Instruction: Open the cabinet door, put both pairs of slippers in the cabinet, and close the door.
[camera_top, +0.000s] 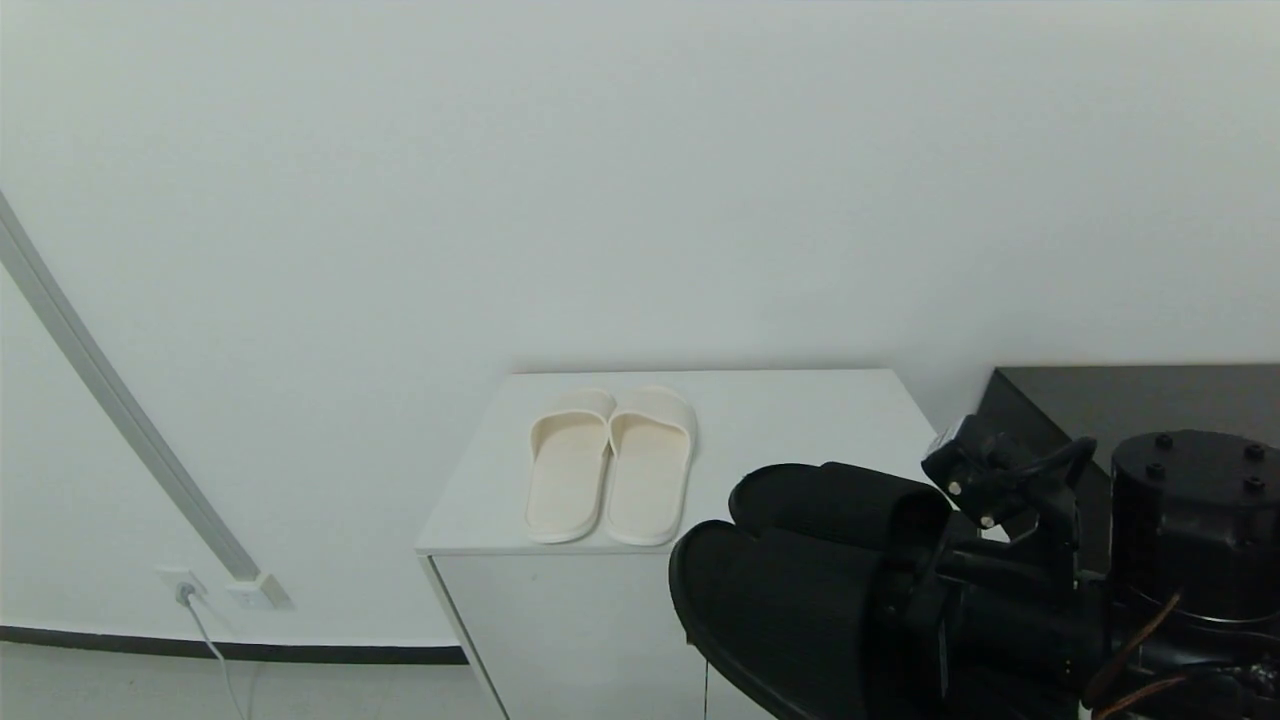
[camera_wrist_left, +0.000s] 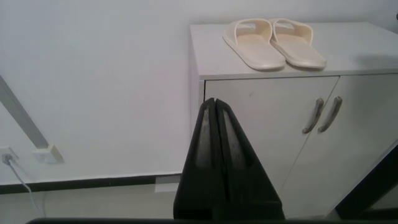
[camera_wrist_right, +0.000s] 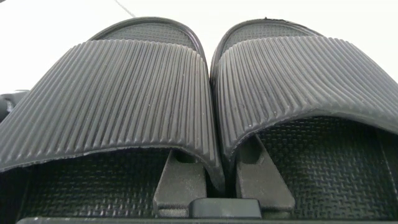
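A cream pair of slippers (camera_top: 610, 465) (camera_wrist_left: 273, 42) lies side by side on top of the white cabinet (camera_top: 800, 410) (camera_wrist_left: 261, 112). Both cabinet doors are closed, and their two handles (camera_wrist_left: 321, 115) meet at the middle. My right gripper (camera_wrist_right: 217, 182) is shut on the black pair of slippers (camera_top: 810, 560) (camera_wrist_right: 211, 93), its fingers (camera_wrist_right: 180, 183) tucked under the ribbed straps and pinching the inner edges together. That pair hangs in the air in front of the cabinet's right side. My left gripper (camera_wrist_left: 216, 109) is shut with nothing in it, lower down and facing the cabinet's left front corner.
A dark surface (camera_top: 1150, 400) stands right of the cabinet. On the white wall to the left, a grey conduit (camera_top: 110, 400) slants down to a socket with a cable (camera_top: 183, 588). There is bare floor left of the cabinet.
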